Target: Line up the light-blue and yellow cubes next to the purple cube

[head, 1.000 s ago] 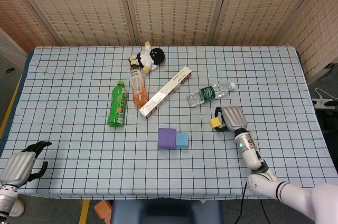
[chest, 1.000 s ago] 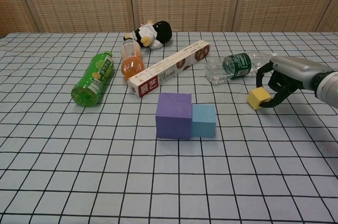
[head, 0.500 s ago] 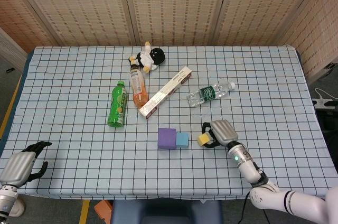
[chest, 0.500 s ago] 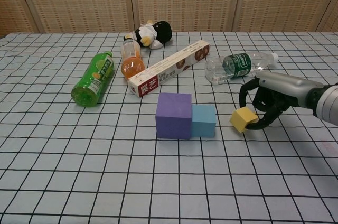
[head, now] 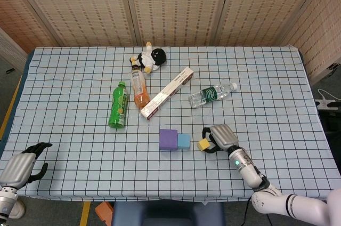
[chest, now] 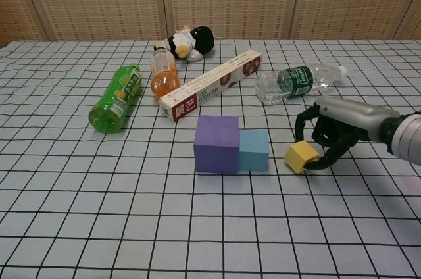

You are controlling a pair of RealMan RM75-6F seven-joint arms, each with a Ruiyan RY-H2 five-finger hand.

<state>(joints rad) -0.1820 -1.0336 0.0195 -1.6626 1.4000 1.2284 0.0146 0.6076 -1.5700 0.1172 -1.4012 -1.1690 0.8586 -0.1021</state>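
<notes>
The purple cube [head: 168, 139] [chest: 216, 143] stands near the table's middle front, with the light-blue cube [head: 184, 140] [chest: 254, 150] touching its right side. My right hand [head: 221, 137] [chest: 332, 131] holds the yellow cube [head: 203, 144] [chest: 301, 156] in its fingers, low over the cloth and a short gap to the right of the light-blue cube. My left hand [head: 22, 166] hangs above the table's front left corner with its fingers curled and nothing in it; the chest view does not show it.
Behind the cubes lie a long red-and-white box [head: 167, 93], an orange drink bottle [head: 138, 87], a green bottle [head: 118, 105], a clear water bottle [head: 212, 93] and a plush toy [head: 148, 57]. The checked cloth [head: 80, 146] covers the table.
My right hand has carried the yellow cube left and toward the table's front, from beside the water bottle to just right of the light-blue cube. The left hand has not moved.
</notes>
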